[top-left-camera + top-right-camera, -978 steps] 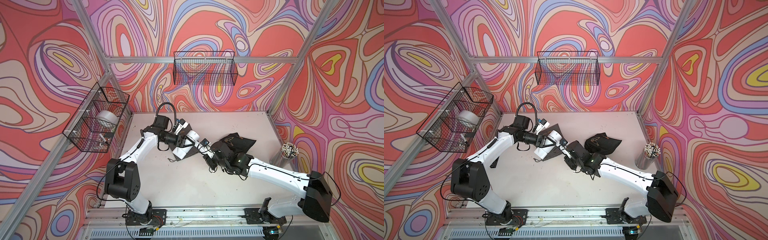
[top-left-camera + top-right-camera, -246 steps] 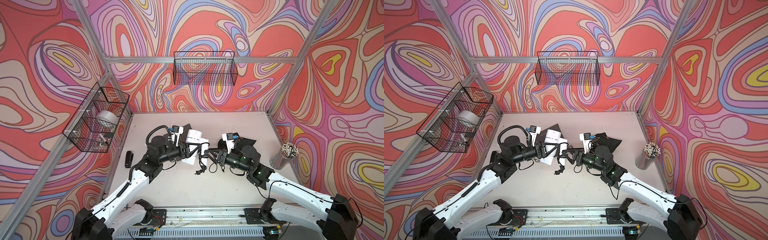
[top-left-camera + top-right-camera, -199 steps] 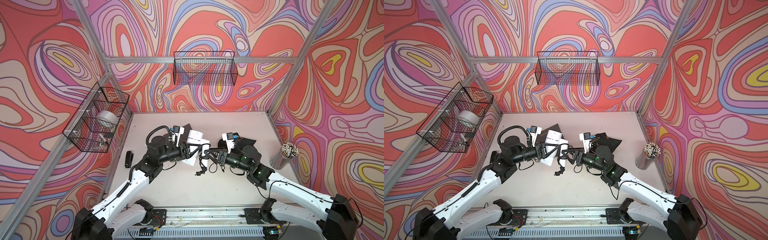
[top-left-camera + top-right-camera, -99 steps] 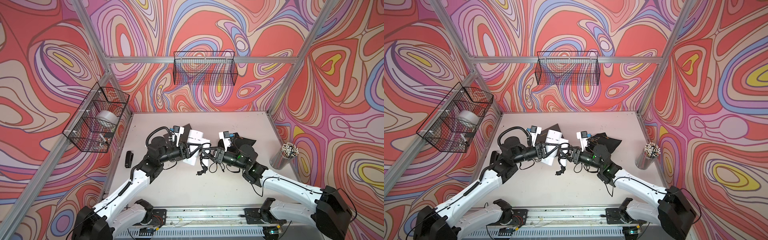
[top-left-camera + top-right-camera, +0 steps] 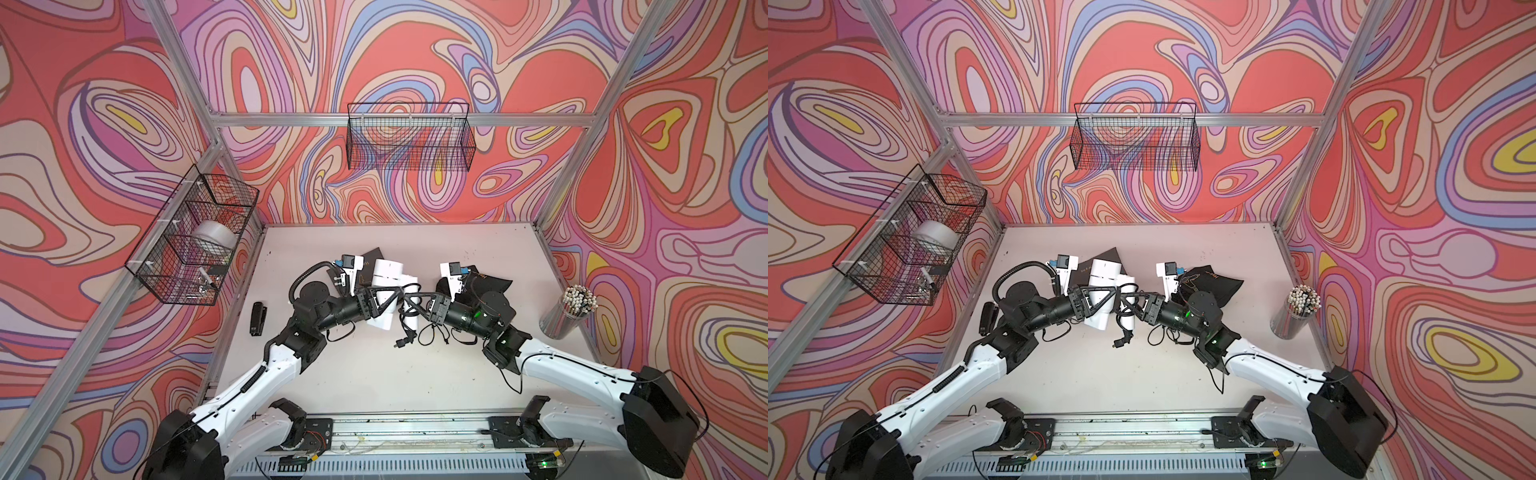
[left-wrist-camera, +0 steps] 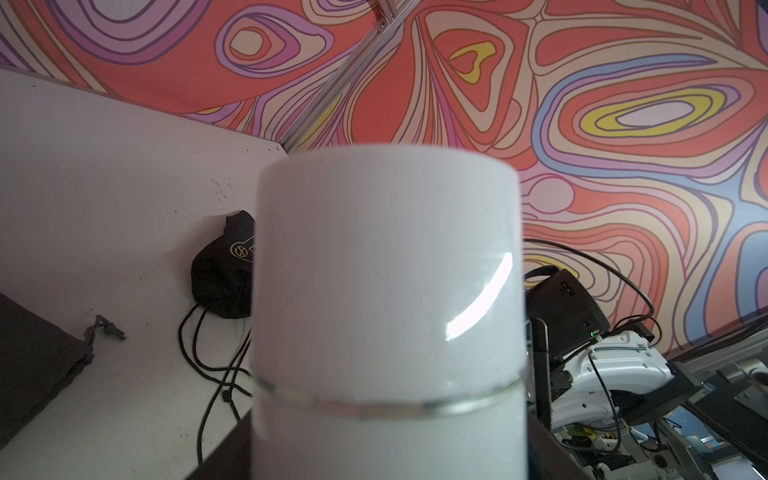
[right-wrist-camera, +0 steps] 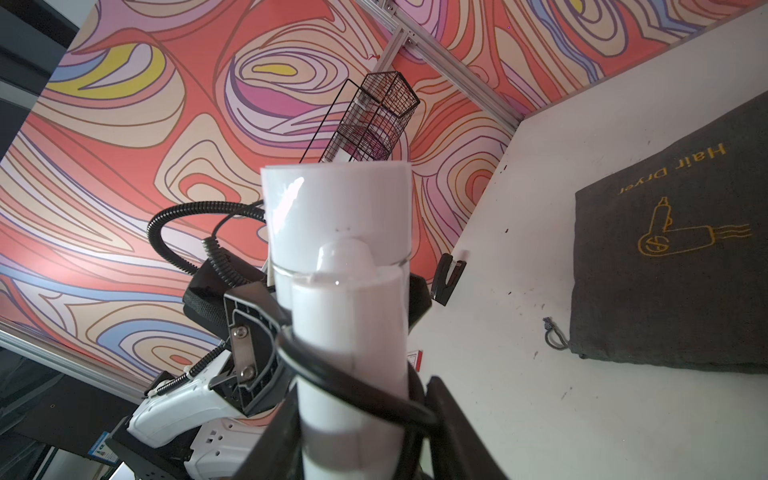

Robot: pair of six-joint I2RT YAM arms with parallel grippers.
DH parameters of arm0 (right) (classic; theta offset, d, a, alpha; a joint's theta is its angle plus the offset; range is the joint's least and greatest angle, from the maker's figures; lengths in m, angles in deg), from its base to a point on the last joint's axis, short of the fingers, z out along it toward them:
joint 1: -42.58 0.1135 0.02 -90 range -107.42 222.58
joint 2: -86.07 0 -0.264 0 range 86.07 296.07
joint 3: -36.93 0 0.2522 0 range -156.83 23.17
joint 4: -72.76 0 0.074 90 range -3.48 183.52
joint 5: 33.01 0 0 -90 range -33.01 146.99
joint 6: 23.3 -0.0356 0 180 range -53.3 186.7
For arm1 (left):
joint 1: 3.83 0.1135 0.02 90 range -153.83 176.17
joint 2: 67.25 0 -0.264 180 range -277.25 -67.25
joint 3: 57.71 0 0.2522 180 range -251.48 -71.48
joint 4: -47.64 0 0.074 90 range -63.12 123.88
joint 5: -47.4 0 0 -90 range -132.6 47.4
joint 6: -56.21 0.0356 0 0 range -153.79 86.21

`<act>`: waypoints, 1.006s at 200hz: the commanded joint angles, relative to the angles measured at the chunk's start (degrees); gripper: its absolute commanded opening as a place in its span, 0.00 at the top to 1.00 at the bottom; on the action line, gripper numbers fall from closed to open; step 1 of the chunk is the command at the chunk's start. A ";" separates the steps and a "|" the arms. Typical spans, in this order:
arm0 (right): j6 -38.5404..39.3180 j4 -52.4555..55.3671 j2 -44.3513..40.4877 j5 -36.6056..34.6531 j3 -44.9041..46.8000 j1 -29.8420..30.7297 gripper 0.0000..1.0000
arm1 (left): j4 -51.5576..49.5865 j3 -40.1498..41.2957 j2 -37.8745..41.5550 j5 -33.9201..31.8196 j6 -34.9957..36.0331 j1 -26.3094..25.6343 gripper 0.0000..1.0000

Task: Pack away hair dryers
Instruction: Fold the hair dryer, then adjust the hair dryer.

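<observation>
Two-arm hold: a white dryer [image 5: 386, 270] hangs clear of the bench [image 5: 415, 374], just in front of the grey pouch [image 7: 665, 249]. The left pincer [image 5: 392, 299] grips its barrel, and the right pincer [image 7: 361, 407] clasps the folded handle, wound cord [image 7: 353, 384] and all. Whether the plug [image 5: 400, 343] touches the bench is unclear. From above, dryer and arms cover most of that pouch. A blurred barrel fills the left wrist view, hiding the fingers. A black pouch [image 5: 486, 282], apart from the grey pouch, lies half behind the right arm.
</observation>
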 commanded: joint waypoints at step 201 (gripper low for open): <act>-2.90 -15.29 9.36 -1.80 -3.77 6.58 1.00 | 10.18 2.59 0.65 -11.21 -3.12 -3.02 1.00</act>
